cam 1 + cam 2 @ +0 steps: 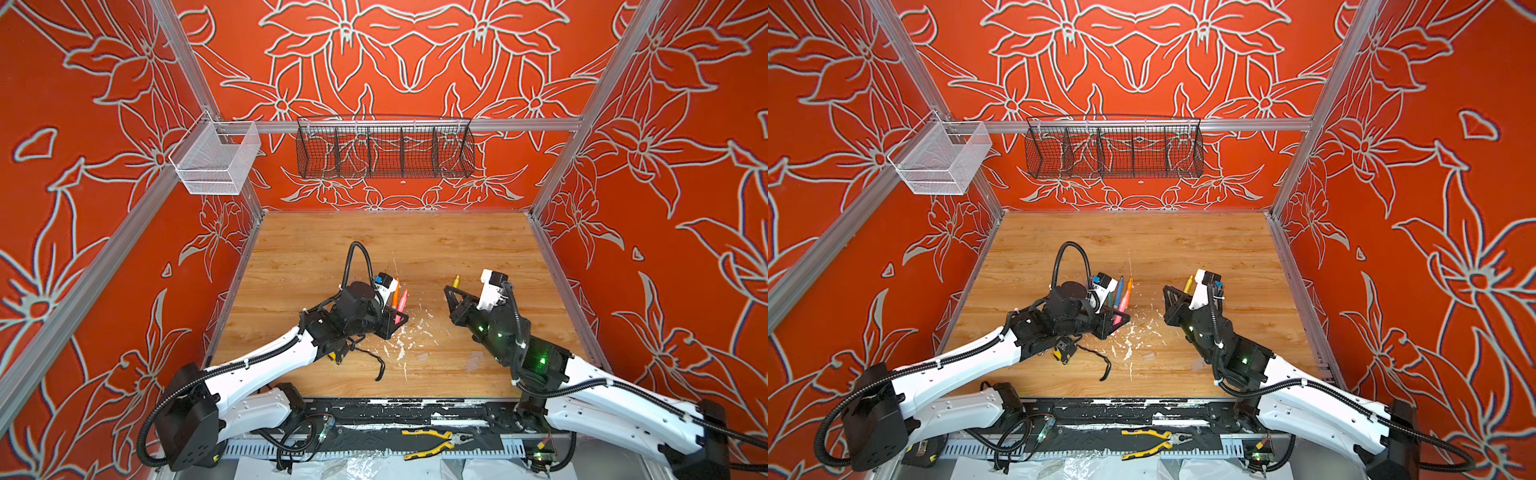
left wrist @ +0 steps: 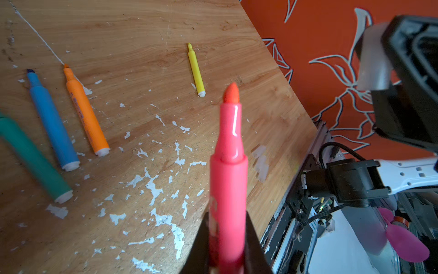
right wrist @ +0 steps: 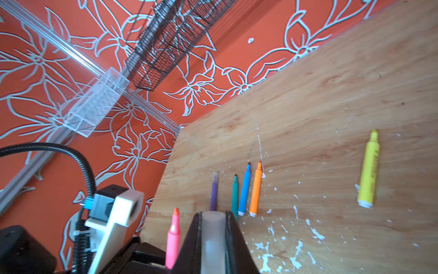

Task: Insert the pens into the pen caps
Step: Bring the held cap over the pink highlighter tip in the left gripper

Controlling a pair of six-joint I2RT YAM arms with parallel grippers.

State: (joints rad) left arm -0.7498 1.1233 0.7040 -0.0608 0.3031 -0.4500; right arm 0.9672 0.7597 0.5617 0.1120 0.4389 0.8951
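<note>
We've got the pink pen (image 2: 228,180) clamped in the left gripper (image 2: 227,237), tip poking out past the jaws. The clear cap (image 3: 212,244) is pinched in the right gripper (image 3: 213,218), apart from it. A green pen (image 2: 33,156), blue pen (image 2: 52,123), orange pen (image 2: 84,111) and yellow pen (image 2: 196,70) lie on the table (image 2: 142,35).

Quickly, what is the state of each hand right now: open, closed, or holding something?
Left hand: closed, holding the pink pen.
Right hand: closed, holding a clear pen cap.

Open far tabletop (image 1: 415,237); pen row (image 3: 244,189) close beside the left tool (image 1: 398,320).
</note>
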